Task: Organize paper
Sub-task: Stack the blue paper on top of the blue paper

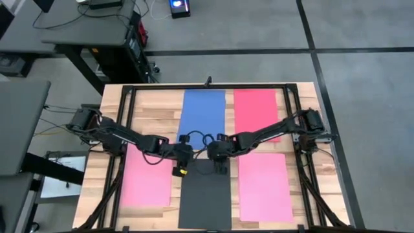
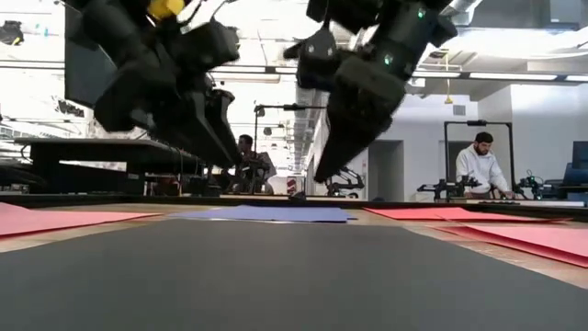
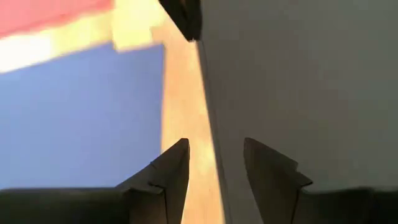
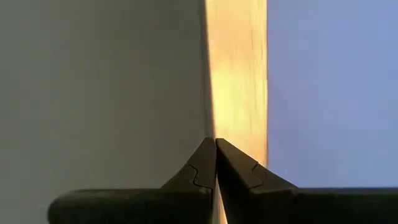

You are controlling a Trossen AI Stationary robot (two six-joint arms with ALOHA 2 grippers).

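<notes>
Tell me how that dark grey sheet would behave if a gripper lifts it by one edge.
The dark grey sheet lies dead flat and looks thin in the low view, so it would probably droop. Lying flush on the wooden table, its edge may be hard to catch, and it might slide instead.

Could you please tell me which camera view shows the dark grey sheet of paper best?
The high view: it shows the whole dark grey sheet lying flat between two pink sheets, with both arms above its far edge. The low view shows it only edge-on as foreground. Each wrist view catches just one strip along its edge.
</notes>
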